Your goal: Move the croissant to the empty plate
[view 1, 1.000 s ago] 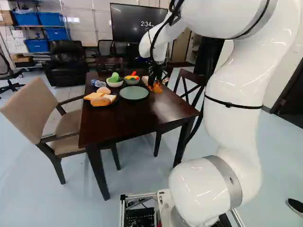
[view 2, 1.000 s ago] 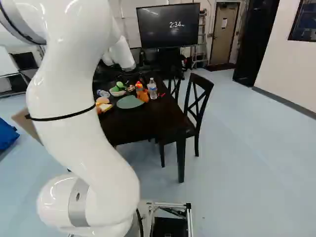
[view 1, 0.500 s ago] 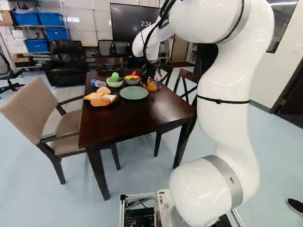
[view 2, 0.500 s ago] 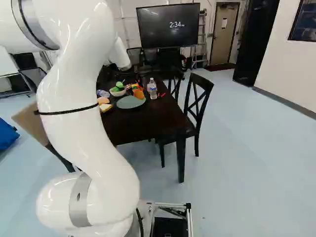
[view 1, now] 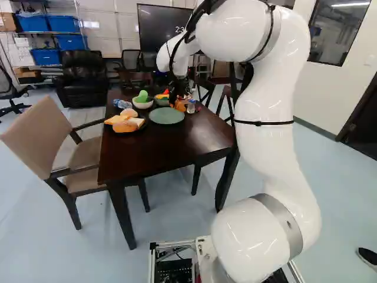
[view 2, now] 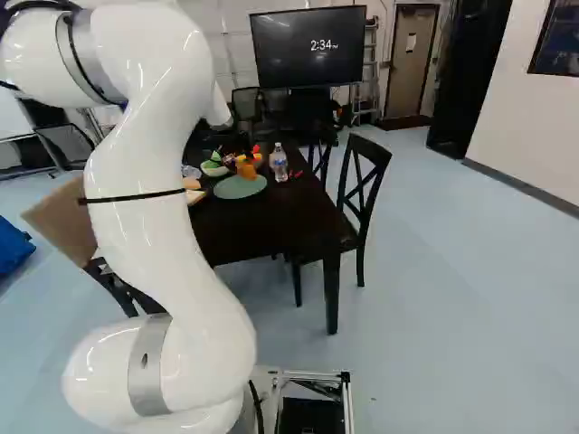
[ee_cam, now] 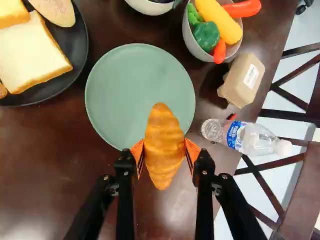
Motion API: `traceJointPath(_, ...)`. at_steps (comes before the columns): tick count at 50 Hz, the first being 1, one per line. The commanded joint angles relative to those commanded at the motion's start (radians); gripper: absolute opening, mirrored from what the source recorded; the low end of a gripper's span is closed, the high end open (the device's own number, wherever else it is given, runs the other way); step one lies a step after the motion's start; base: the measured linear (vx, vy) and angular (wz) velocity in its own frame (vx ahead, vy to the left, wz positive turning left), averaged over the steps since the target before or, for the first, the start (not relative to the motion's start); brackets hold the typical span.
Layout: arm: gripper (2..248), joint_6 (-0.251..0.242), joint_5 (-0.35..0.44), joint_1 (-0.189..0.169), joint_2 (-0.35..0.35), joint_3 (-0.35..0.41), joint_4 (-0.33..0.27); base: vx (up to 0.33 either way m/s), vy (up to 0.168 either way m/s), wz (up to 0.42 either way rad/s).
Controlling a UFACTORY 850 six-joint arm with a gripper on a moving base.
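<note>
In the left base view my gripper (view 1: pixel 176 99) is over the far right part of the table, by the green plate (view 1: pixel 166 116). The wrist view shows the gripper (ee_cam: pixel 164 155) shut on the croissant (ee_cam: pixel 164 150), an orange pad against each side. The croissant hangs above the near edge of the round green plate (ee_cam: pixel 130 85), one end over the plate and the other over dark wood. Nothing lies on the part of the plate that shows.
A black plate (ee_cam: pixel 75 82) holds bread slices. Beyond the green plate are a bowl of toy vegetables (ee_cam: pixel 192 45) and a white bowl (ee_cam: pixel 150 7). A carton (ee_cam: pixel 242 80) and a water bottle (ee_cam: pixel 250 138) stand beside it. Chairs (view 2: pixel 362 185) flank the table (view 1: pixel 153 153).
In the left base view my arm has swung left, carrying the croissant from the plate's right toward its far right edge. The bottle behind has come into sight there. The base has stayed still.
</note>
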Motion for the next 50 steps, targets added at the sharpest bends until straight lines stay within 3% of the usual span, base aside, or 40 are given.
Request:
traceJointPath(33,125,0.0,0.0,0.056,-0.203,-0.193,0.0,0.0,0.0,0.0)
traceJointPath(50,125,0.0,0.0,0.056,-0.241,-0.202,0.0,0.0,0.0,0.0)
